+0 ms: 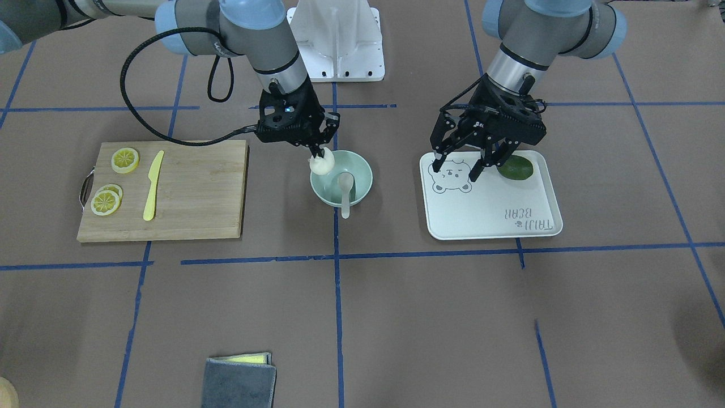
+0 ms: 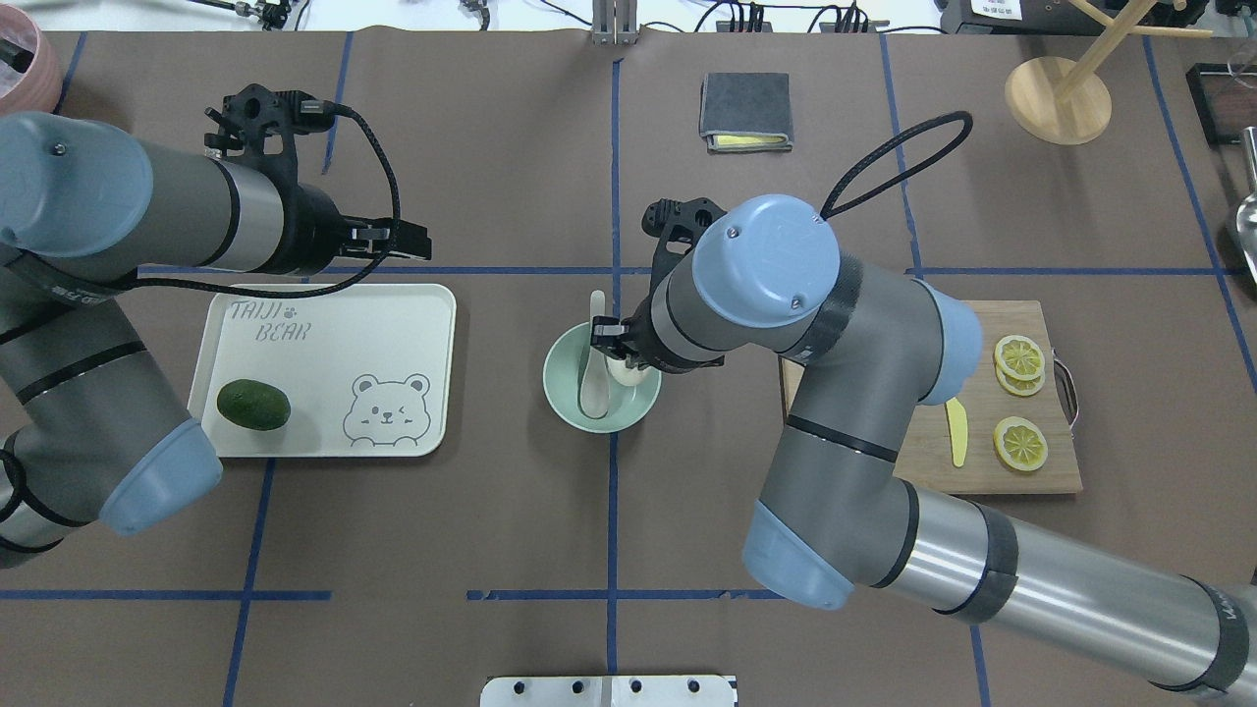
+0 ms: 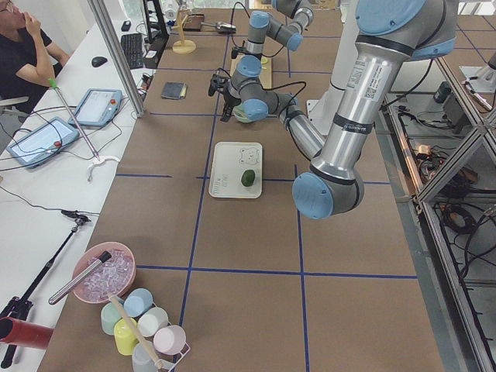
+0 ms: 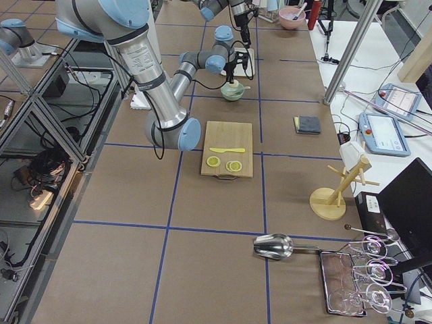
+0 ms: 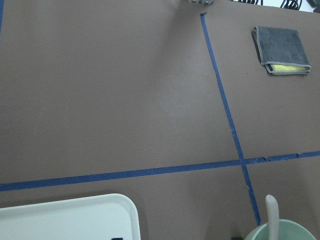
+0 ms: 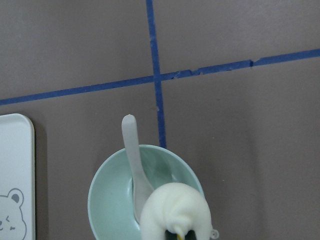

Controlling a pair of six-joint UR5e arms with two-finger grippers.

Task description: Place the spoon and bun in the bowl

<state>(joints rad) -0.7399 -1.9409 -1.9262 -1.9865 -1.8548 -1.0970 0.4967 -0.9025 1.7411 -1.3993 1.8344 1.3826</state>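
Note:
The pale mint-green bowl point(image 1: 362, 175) stands on the table's middle line. The whitish spoon point(image 1: 345, 190) lies in it, its handle sticking out over the rim. My right gripper point(image 1: 320, 154) is shut on the white bun point(image 1: 321, 165) and holds it just above the bowl's rim, on the robot's side. In the right wrist view the bun point(image 6: 175, 210) hangs over the bowl point(image 6: 107, 200) beside the spoon point(image 6: 134, 160). My left gripper point(image 1: 456, 170) is open and empty above the white tray point(image 1: 493, 209).
A dark green avocado point(image 1: 516, 168) lies on the tray. To the bowl's other side, a wooden cutting board point(image 1: 192, 192) carries lemon slices point(image 1: 125, 160) and a yellow knife point(image 1: 153, 184). A folded grey cloth point(image 1: 241, 382) lies at the operators' edge.

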